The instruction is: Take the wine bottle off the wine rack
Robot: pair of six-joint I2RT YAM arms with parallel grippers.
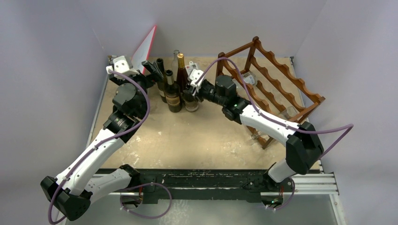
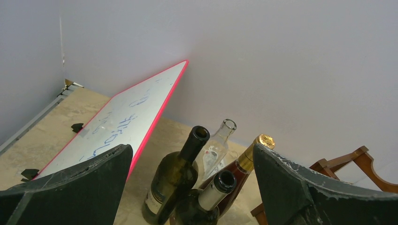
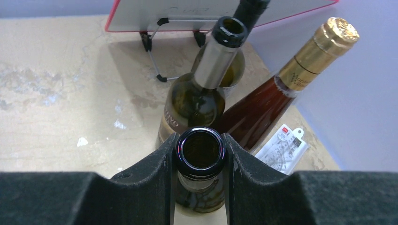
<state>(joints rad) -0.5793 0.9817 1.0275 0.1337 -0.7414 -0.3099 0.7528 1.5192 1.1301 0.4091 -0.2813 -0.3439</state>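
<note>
My right gripper (image 3: 200,151) is shut on the neck of a dark wine bottle (image 3: 199,190), just under its open mouth. The bottle stands upright on the table, at the near right of a cluster of upright bottles (image 1: 172,93). Seen from above, the right gripper (image 1: 191,89) is left of the wine rack (image 1: 281,89), a reddish-brown frame with wavy rails at the back right. My left gripper (image 1: 152,70) hangs open at the cluster's left. In the left wrist view the left gripper (image 2: 192,157) has its jaws wide apart, holding nothing, above the bottle tops.
The cluster holds a dark green bottle (image 2: 173,178), a clear bottle (image 2: 218,145), a gold-capped amber bottle (image 3: 277,93) and a silver-necked one (image 3: 211,70). Clear bottles (image 1: 286,112) lie in the rack. A red-framed whiteboard (image 1: 145,44) leans at the back. A white tag (image 3: 281,145) lies on the table.
</note>
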